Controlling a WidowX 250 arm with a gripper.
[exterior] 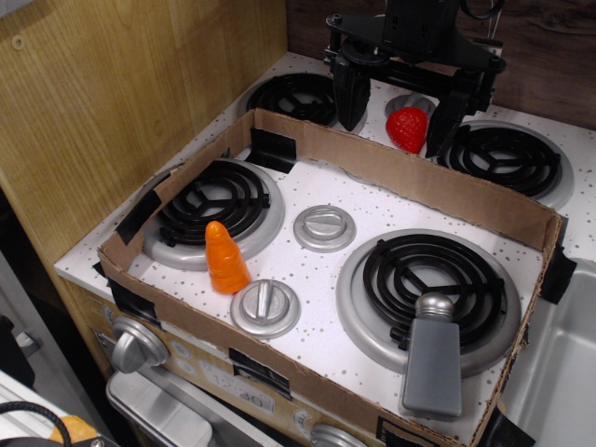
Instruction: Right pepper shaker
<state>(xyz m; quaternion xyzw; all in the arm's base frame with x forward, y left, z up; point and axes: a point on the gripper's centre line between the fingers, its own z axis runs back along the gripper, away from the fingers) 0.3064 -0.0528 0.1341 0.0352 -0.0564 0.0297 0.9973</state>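
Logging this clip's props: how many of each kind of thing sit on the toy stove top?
Burners: 4
Knobs on top: 3
Pepper shaker: 1
Carrot: 1
Strawberry: 1
Total: 10

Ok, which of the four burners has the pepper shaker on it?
The front right burner: the pepper shaker sits over its front edge. The other three coils are bare; the carrot stands just off the front left burner.

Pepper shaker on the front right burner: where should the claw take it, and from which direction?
Probably grip the pepper shaker across its flat gray body just below the rounded silver cap, coming from above. It looks tipped back with its flat face up, close to the cardboard wall, so a side approach seems blocked.
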